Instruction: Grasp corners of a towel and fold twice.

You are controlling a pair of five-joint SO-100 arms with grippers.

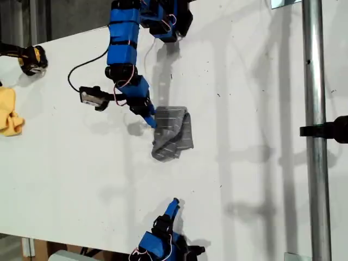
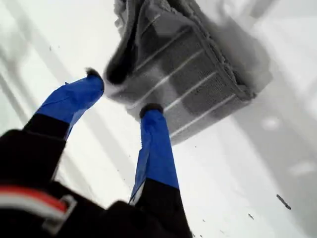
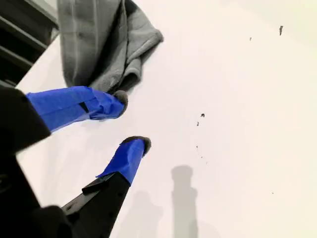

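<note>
Dark grey cloth towel with thin pale stripes sits bunched and roughly folded near the middle of the white worktop, not flat. One squared corner lies at its upper edge toward the exterior view's left; the other corners are buried in the folds, can't pick them out.

My first gripper comes in from the top of the exterior view and sits at that edge of the towel. In the first wrist view my first gripper has its blue fingers spread moderately, black tips right at the towel's folded edge. Both tips are still above the cloth, and nothing is pinched between them.

My second gripper is at the bottom of the exterior view, pointing up toward the towel and well apart from it. In the second wrist view my second gripper has its fingers parted with only bare worktop in the gap; the crumpled towel is ahead of the tips, not touched.

Crumpled yellow cloth lies at the exterior view's left edge, well apart from the towel. A yellow-and-black device sits just above it in that view. A vertical metal pole runs down the exterior view's right side.

No containers visible.
</note>
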